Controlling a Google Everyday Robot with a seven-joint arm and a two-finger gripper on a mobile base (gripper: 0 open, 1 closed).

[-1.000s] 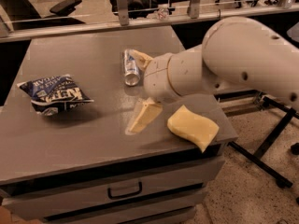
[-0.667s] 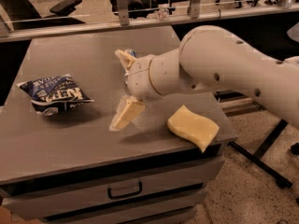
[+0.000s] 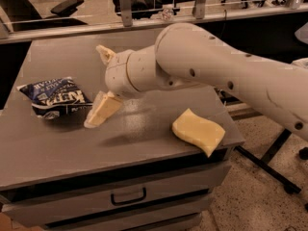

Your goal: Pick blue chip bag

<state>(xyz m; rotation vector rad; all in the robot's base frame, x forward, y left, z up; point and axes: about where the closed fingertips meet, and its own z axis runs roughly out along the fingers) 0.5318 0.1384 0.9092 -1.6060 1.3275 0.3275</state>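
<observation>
One wide-open gripper (image 3: pixel 95 86) sits just right of the blue chip bag (image 3: pixel 54 97); it could shove the bag away.

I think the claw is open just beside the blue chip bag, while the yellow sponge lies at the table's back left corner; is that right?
Not quite: the camera view shows the yellow sponge at the front right corner of the table, not the back left. The rest holds: the claw is open just beside the blue chip bag.
</observation>
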